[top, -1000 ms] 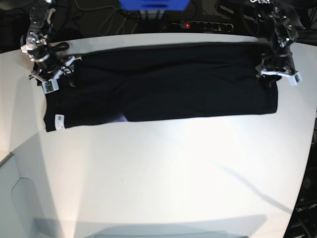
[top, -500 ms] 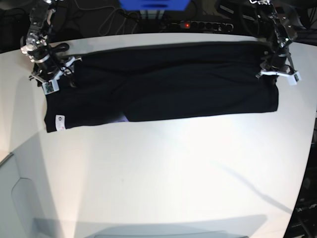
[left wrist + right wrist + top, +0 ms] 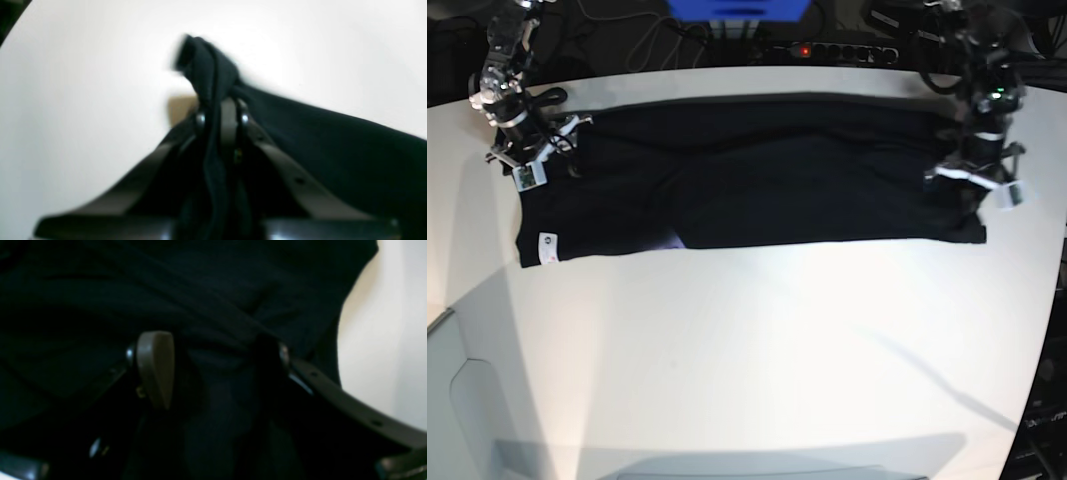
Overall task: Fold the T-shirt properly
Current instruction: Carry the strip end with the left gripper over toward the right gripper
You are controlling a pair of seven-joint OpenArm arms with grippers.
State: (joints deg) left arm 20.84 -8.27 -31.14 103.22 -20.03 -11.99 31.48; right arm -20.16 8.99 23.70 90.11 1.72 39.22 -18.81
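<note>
The black T-shirt (image 3: 767,180) lies as a long folded band across the far side of the white table (image 3: 757,350), its small white tag (image 3: 547,240) at the near left corner. In the base view my left gripper (image 3: 972,185) is at the shirt's right end. The left wrist view shows this gripper (image 3: 220,110) shut on a bunched fold of the T-shirt (image 3: 333,140), lifted off the table. My right gripper (image 3: 527,160) is at the shirt's left end. In the right wrist view it (image 3: 213,363) stands open, both fingers above the cloth (image 3: 200,290).
Behind the table's far edge are a power strip (image 3: 832,50) with a red light, a blue box (image 3: 737,10) and loose cables. The table's curved right edge runs close to my left arm. A grey surface (image 3: 467,400) sits at the near left.
My left gripper has shut on the shirt's right end and pulled it toward the front and a little inward, bunching that corner. The right arm has stayed where it was.
</note>
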